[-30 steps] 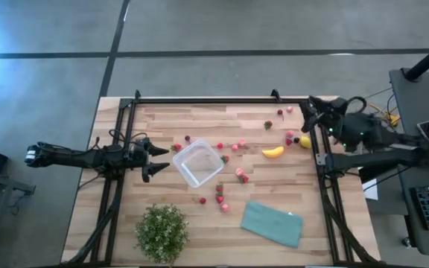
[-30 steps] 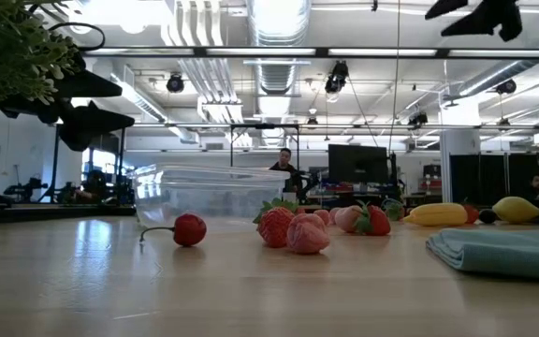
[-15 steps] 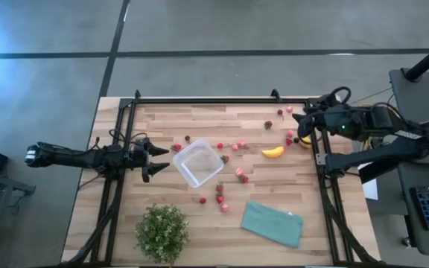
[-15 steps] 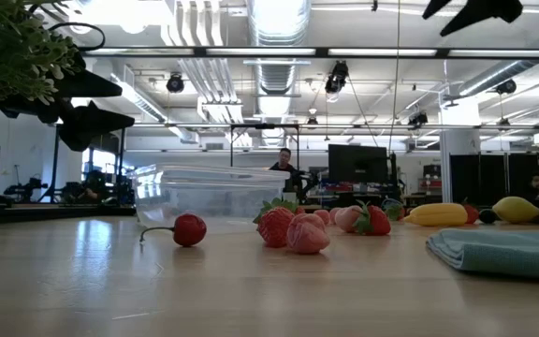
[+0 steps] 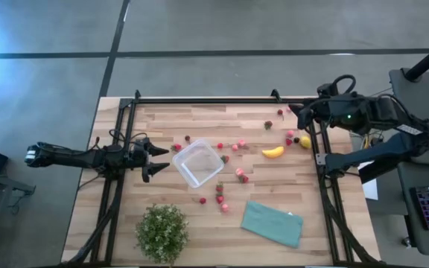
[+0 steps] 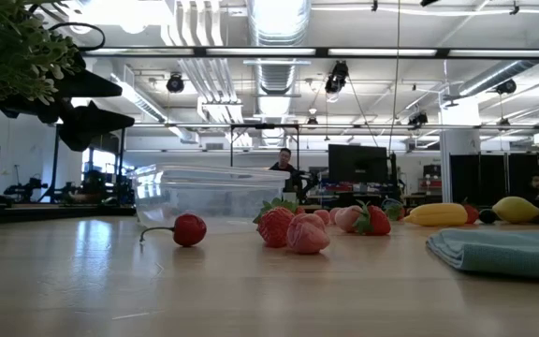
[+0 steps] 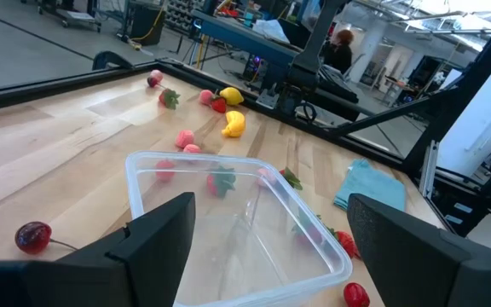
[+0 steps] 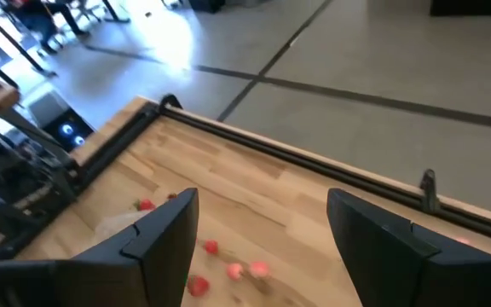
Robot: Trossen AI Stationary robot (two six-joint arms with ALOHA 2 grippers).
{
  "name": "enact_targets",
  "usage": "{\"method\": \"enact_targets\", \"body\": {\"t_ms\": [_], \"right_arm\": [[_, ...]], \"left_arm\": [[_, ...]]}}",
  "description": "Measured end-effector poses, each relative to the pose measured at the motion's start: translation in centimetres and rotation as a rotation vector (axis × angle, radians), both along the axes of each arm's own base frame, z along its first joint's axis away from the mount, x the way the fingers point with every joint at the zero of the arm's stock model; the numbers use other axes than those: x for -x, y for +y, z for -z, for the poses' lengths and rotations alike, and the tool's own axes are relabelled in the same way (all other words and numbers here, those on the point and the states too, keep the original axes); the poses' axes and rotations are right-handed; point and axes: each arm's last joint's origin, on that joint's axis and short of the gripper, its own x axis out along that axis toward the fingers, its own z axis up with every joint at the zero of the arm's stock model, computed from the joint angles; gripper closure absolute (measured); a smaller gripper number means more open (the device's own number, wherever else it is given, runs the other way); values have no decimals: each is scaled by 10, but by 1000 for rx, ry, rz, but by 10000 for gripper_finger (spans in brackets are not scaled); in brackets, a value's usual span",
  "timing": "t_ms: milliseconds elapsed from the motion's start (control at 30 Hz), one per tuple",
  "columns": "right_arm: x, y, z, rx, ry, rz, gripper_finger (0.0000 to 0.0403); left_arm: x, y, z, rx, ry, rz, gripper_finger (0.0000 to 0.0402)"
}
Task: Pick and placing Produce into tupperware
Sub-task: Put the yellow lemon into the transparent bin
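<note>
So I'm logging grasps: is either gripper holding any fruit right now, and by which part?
Nothing is held. The left gripper is open beside the tupperware; the right gripper is open over the table's far right corner, with the banana on the table.

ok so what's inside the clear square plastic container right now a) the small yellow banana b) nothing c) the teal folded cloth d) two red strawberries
b: in the high view the clear square plastic container holds only bare wood-tone bottom, with the small yellow banana lying apart from it on the table.
</note>
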Motion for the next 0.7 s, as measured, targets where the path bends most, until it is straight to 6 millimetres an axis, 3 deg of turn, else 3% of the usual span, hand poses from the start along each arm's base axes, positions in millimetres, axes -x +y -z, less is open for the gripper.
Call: {"method": "enact_targets", "body": {"t_ms": [233, 367, 500, 700], "right_arm": [[-18, 0, -10, 3, -100, -1, 152], [-29, 1, -6, -11, -54, -48, 152], [-37, 1, 6, -36, 66, -67, 152], [-44, 4, 42, -277, 377, -21, 152]], "left_arm": [[0, 0, 0, 0, 1, 0, 109], [0, 0, 0, 0, 1, 0, 109], [0, 0, 0, 0, 1, 0, 109], [0, 0, 0, 0, 1, 0, 109]]}}
